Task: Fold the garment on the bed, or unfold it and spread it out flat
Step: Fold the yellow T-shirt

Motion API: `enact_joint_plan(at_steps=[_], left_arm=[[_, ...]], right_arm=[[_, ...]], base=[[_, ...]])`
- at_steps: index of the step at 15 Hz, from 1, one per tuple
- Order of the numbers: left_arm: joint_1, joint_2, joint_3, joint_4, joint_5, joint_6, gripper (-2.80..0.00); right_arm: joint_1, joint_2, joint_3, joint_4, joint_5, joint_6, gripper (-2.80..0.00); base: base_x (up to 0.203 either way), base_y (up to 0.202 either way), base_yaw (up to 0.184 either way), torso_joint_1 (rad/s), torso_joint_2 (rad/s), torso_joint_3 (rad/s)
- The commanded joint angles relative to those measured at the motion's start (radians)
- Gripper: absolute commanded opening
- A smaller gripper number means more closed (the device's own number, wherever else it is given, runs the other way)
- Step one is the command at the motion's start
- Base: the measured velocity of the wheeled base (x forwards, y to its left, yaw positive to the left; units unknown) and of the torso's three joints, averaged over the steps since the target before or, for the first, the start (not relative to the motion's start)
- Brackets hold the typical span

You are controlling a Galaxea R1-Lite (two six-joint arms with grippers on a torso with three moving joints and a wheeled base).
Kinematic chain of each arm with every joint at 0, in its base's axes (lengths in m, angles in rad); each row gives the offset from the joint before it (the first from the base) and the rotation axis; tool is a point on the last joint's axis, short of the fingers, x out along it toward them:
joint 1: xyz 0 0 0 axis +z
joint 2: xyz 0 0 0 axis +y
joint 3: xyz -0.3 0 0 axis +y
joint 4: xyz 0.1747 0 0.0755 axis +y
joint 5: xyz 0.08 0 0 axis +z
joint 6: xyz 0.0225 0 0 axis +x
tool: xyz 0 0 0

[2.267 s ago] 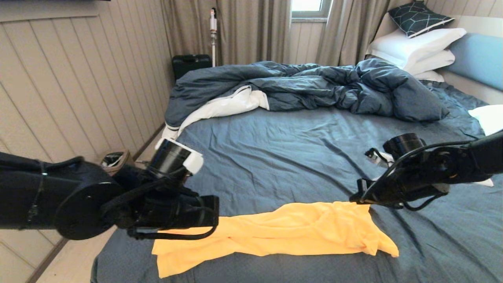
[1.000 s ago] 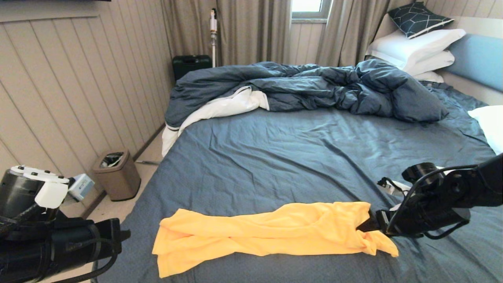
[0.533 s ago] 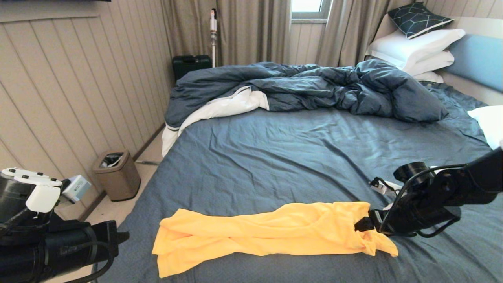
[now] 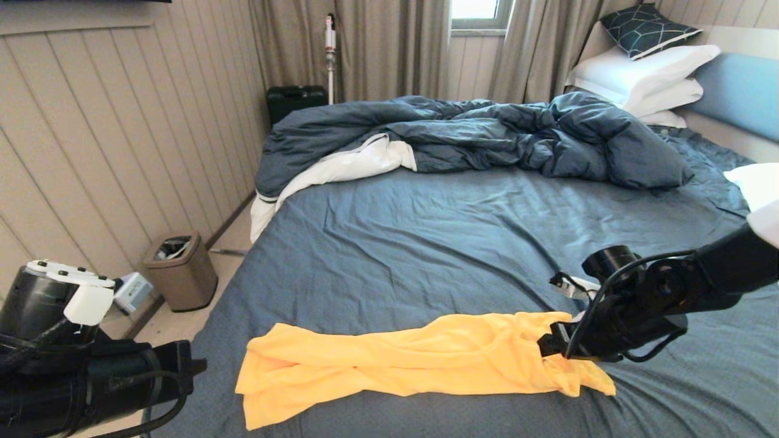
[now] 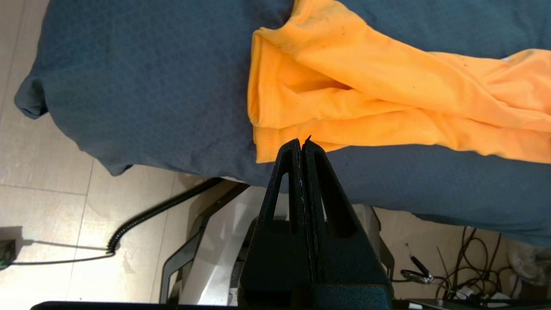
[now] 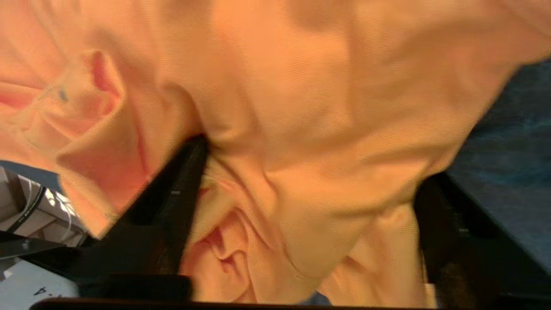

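Dark blue-grey sheeting is covering the wide bed point(image 4: 426, 243), which is filling most of the head view, with a rumpled dark blue duvet point(image 4: 487, 134) heaped across the upper middle. Low in the frame, near the bed's front edge, the large bright yellow T-shirt of thin smooth fabric point(image 4: 395, 359) is lying in a long bunched band running from lower left to lower right, folded over itself rather than spread flat.

I am judging this cloth to be light, limp and a little slippery: it is going to drape and sag from any hold, slide easily over the sheet, and stretch rather than tear. Pinching a single layer at an outer edge, hem or shoulder seam looks best to me, because grabbing the thick middle is only going to drag the whole bundle.

My right gripper point(image 4: 551, 350) is pressing into the shirt's lower-right end, its jaws spread wide with a thick fold of yellow fabric lying between them; they are not yet clamping it. My left gripper point(image 5: 301, 144) is hanging off the lower left, past the bed's corner, fingers pressed together and holding nothing.
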Motion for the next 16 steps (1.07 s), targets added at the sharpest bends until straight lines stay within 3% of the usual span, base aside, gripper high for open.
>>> enact_joint_plan(at_steps=[1, 10, 16], left_arm=[[0.000, 0.018, 0.008, -0.011, -0.001, -0.005, -2.80], [0.000, -0.069, 0.023, -0.011, 0.011, 0.002, -2.80], [0.000, -0.108, 0.025, 0.000, 0.013, 0.003, -2.80]], right_arm=[[0.001, 0.001, 0.005, 0.001, 0.004, -0.002, -2.80], [-0.027, -0.036, 0.005, 0.004, 0.004, 0.000, -2.80], [-0.128, -0.084, 0.007, 0.004, 0.001, -0.014, -2.80]], base=[[0.000, 0.000, 0.000, 0.000, 0.00, 0.000], [0.000, 0.000, 0.000, 0.000, 0.00, 0.000], [0.000, 0.000, 0.000, 0.000, 0.00, 0.000]])
